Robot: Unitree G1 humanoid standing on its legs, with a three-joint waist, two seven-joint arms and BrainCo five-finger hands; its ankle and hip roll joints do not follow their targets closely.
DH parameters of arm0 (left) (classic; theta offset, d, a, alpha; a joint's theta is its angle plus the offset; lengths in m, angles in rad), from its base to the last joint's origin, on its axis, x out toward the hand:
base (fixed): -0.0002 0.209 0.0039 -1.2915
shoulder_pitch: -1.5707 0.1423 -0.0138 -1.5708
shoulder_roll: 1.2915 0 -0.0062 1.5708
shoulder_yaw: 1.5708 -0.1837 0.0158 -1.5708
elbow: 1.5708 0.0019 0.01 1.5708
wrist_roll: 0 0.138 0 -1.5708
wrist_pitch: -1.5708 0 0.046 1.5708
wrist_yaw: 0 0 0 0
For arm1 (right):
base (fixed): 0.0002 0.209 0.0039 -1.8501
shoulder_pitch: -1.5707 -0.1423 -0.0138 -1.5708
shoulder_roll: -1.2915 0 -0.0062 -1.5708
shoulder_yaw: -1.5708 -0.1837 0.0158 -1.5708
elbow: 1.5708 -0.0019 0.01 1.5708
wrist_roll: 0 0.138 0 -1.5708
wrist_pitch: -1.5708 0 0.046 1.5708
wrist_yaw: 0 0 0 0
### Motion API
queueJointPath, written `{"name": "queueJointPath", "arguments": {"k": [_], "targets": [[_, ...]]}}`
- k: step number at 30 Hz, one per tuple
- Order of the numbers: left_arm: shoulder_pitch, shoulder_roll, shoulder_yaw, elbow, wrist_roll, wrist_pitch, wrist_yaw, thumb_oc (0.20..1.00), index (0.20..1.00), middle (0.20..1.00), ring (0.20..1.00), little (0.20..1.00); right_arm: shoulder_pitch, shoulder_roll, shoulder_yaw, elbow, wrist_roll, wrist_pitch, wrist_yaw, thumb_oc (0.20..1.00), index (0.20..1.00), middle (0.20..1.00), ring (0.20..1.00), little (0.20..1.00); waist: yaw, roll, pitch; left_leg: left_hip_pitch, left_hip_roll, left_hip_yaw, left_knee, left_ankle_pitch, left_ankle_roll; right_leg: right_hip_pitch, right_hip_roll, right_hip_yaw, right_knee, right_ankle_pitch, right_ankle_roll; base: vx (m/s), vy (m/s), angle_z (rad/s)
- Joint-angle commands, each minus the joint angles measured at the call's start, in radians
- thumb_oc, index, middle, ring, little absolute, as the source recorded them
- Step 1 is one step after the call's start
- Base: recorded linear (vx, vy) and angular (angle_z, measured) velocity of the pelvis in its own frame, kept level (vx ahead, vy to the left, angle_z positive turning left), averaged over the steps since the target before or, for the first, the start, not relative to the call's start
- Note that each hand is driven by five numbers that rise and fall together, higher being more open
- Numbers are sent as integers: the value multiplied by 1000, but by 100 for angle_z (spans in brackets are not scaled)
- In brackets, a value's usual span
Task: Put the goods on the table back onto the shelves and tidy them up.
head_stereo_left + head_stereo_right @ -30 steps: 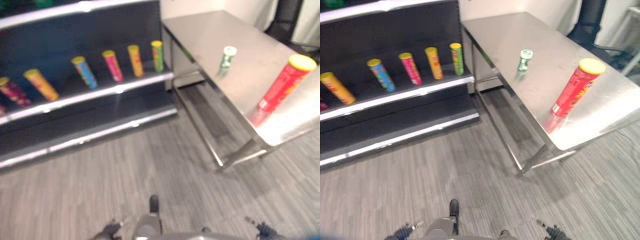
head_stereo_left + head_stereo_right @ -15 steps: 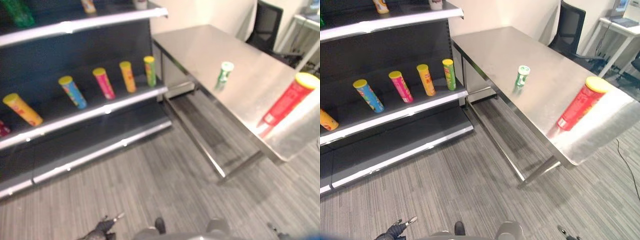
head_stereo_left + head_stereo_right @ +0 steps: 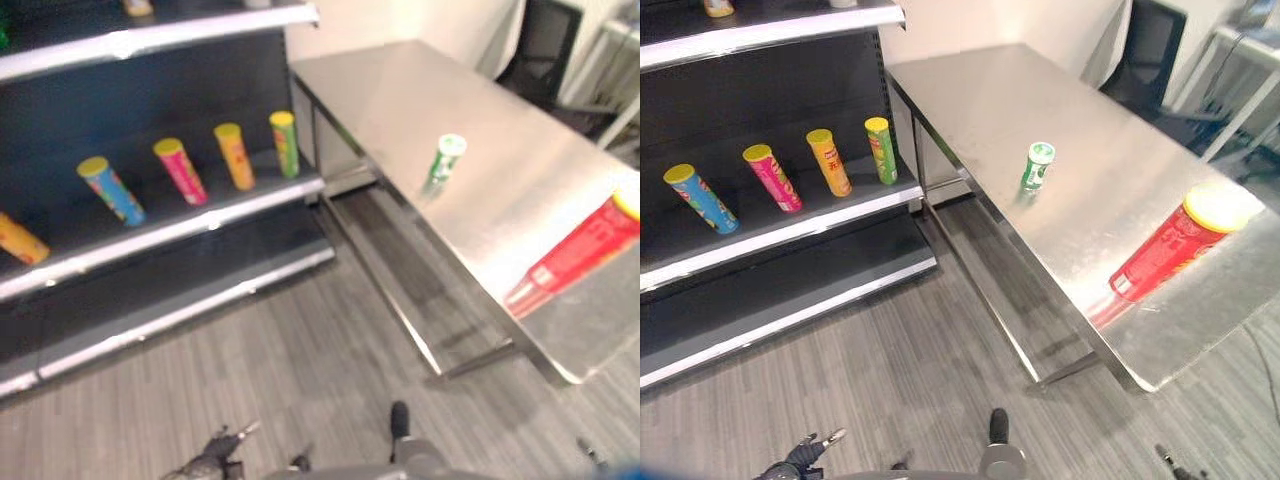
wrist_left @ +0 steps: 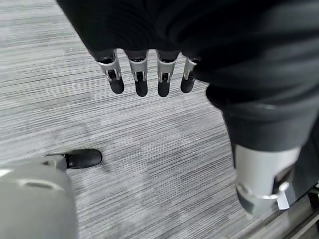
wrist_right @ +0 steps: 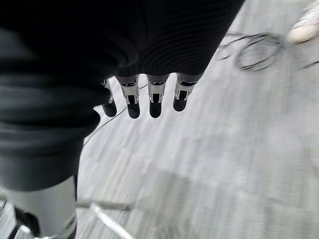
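A tall red can [image 3: 1167, 250] with a yellow lid stands upright near the front right corner of the steel table [image 3: 990, 90]. A small green can [image 3: 1036, 167] stands upright at the table's middle, close to its left edge. To the left is the dark shelf unit [image 3: 790, 232]; its middle shelf carries a blue can [image 3: 700, 198], a pink can [image 3: 771, 178], an orange can [image 3: 828, 162] and a green can [image 3: 880, 150] in a row. My left hand [image 4: 141, 79] hangs low over the floor, fingers straight and holding nothing. My right hand [image 5: 155, 97] hangs the same way, open and far from both table cans.
Grey floor lies between the shelf unit and the table. The lower shelf [image 3: 760, 300] is bare. Small items sit on the top shelf [image 3: 770, 25]. A black office chair [image 3: 1152, 50] and a white desk [image 3: 1250, 35] stand behind the table.
The camera has moved, so the whole scene sits differently in the picture and the red can lies nearer the right edge. The cans have not moved, and both hands still hang open.
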Motion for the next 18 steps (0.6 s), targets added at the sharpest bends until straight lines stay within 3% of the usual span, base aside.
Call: {"name": "queueJointPath", "arguments": {"k": [1, 2, 5, 12, 18], "targets": [[-42, 47, -6, 12, 29, -11, -8, 1000, 1000, 1000, 1000, 1000, 23, -94, -143, 20, 122, -63, -46, 1000, 1000, 1000, 1000, 1000, -31, -38, 2, -16, 51, -2, 0, 53, -61, 37, -63, -13, 35, -26, 125, 41, -14, 16], [-42, 46, -8, 12, 29, -10, -8, 1000, 1000, 1000, 1000, 1000, 26, -94, -145, 18, 122, -62, -46, 1000, 1000, 1000, 1000, 1000, -29, -37, 2, -15, 51, -2, 0, 53, -61, 38, -63, -13, 35, -26, 125, 72, -10, 17], [-31, 35, -5, 32, 49, -6, -19, 1000, 1000, 1000, 1000, 1000, 77, -187, -341, -79, 218, -128, -69, 1000, 1000, 1000, 1000, 1000, -50, -30, -13, -10, 54, 4, 0, 48, -67, 51, -64, -16, 30, -29, 128, 54, 12, 6], [-15, 37, -13, 52, 72, -6, -36, 1000, 1000, 1000, 1000, 1000, 63, -345, -495, -318, 297, -236, -54, 1000, 1000, 1000, 1000, 1000, -60, -32, -27, -1, 51, 19, 0, 37, -67, 55, -68, -9, 25, -23, 133, 11, 12, -4], [-4, 55, -42, 41, 95, -8, -65, 1000, 1000, 1000, 1000, 1000, -81, -538, -328, -598, 210, -231, 64, 1000, 1000, 1000, 1000, 1000, -29, -49, -32, 9, 43, 45, 0, 31, -67, 44, -75, 6, 23, -2, 140, -16, 10, -13]]}}
